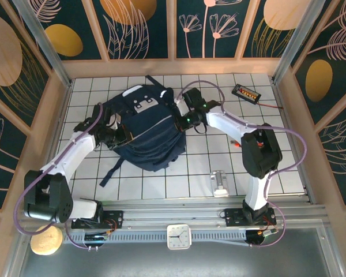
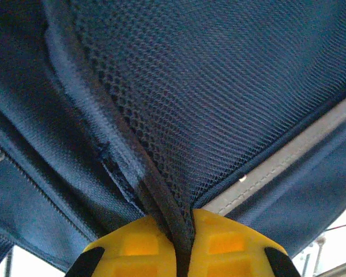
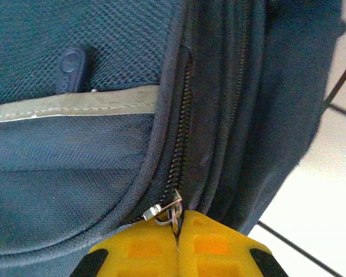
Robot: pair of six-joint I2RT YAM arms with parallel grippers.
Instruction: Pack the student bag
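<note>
The student bag [image 1: 150, 138], a navy-blue backpack with grey stripes and a white-grey patch, lies on the tiled table between both arms. My left gripper [image 1: 118, 134] is at the bag's left side. In the left wrist view that gripper [image 2: 183, 239] is shut on a dark fold of the bag's mesh side pocket [image 2: 219, 104], beside a grey stripe [image 2: 288, 161]. My right gripper [image 1: 182, 120] is at the bag's right side. The right wrist view shows it [image 3: 177, 229] shut on the metal zipper pull [image 3: 168, 210] at the lower end of a zipper [image 3: 181, 127].
A black device with a red wire [image 1: 245, 92] lies at the back right. A small white-grey object [image 1: 220, 183] sits near the front edge, and a small red thing [image 1: 235, 144] lies by the right arm. A black strap [image 1: 111, 172] trails from the bag toward the front left.
</note>
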